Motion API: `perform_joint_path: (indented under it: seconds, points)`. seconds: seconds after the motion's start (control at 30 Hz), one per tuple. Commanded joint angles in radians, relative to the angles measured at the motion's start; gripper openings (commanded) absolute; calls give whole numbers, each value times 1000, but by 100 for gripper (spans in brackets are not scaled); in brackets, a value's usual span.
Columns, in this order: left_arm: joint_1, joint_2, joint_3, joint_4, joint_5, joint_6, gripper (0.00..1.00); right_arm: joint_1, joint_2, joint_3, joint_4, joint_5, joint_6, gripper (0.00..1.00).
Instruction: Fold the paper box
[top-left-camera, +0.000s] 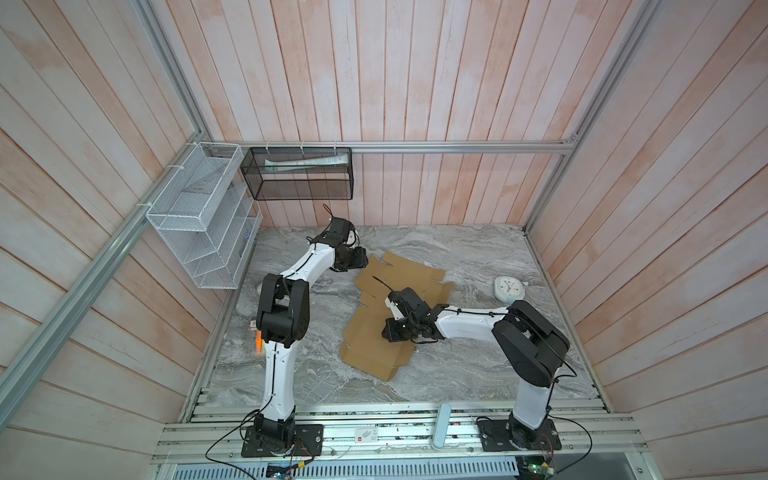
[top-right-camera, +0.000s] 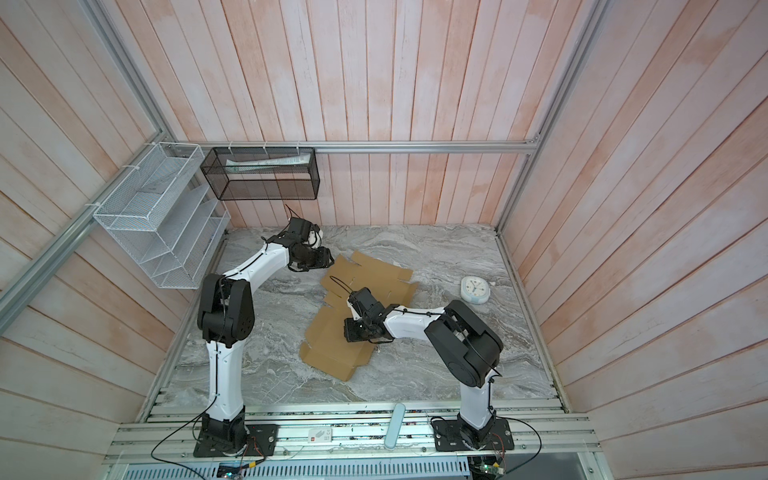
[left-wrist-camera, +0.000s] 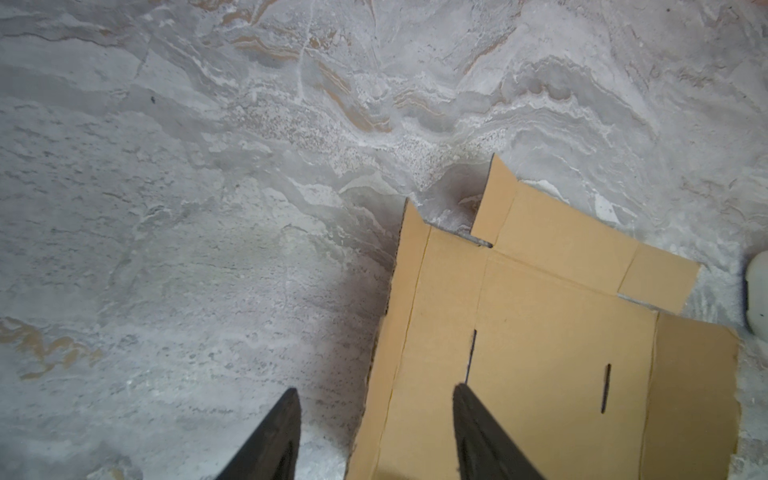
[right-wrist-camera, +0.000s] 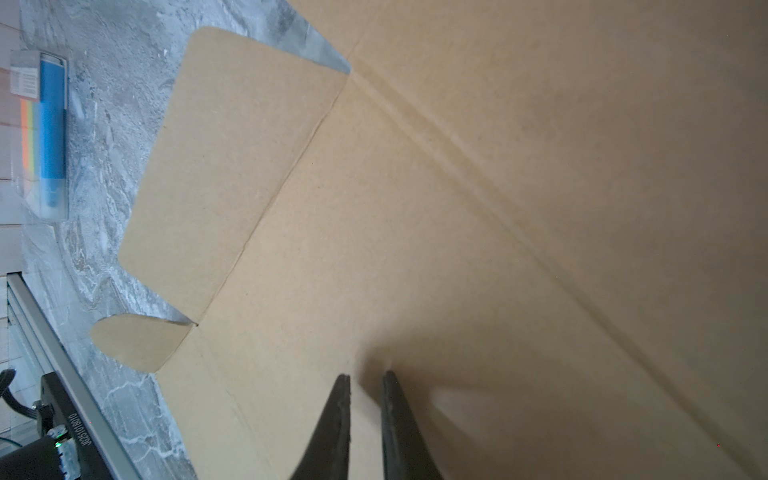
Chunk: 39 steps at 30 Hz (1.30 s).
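The paper box (top-left-camera: 374, 345) (top-right-camera: 332, 349) lies unfolded as a flat brown cardboard sheet with flaps and slits on the marble table. My left gripper (top-left-camera: 358, 262) (top-right-camera: 323, 259) is open at the sheet's far left edge. In the left wrist view the left gripper (left-wrist-camera: 376, 388) has one finger over the bare table and the other over the cardboard (left-wrist-camera: 540, 311), with a narrow side flap between them, ungripped. My right gripper (top-left-camera: 392, 332) (top-right-camera: 352, 330) points down at the middle of the sheet. The right wrist view shows the right gripper (right-wrist-camera: 365, 374) nearly closed, a thin gap between its fingers, with only cardboard (right-wrist-camera: 374, 208) beneath.
A white round clock (top-left-camera: 509, 287) (top-right-camera: 475, 289) lies on the table to the right of the sheet. A white wire rack (top-left-camera: 199, 216) and a black mesh basket (top-left-camera: 297, 172) hang on the back left walls. A blue and orange packet (right-wrist-camera: 50, 133) lies by the left table edge.
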Motion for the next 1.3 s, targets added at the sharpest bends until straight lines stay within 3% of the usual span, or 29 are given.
perform_joint_path:
  seconds: [0.0,0.37,0.73,1.03,1.13,1.27]
  points:
    - [-11,57,20,-24,4,28,60,7,11,-34,-99,-11,-7,18]
    - [-48,136,115,-65,-9,48,57,7,1,-48,-88,-5,-4,18]
    - [-54,124,77,-40,-20,39,29,7,17,-45,-91,3,7,17]
    - [-54,94,40,-7,-41,45,13,6,9,-34,-102,15,6,17]
    - [-53,79,27,11,-46,42,2,4,0,-14,-120,23,9,18]
    - [-44,35,-26,73,-47,17,0,-2,-24,38,-150,30,7,23]
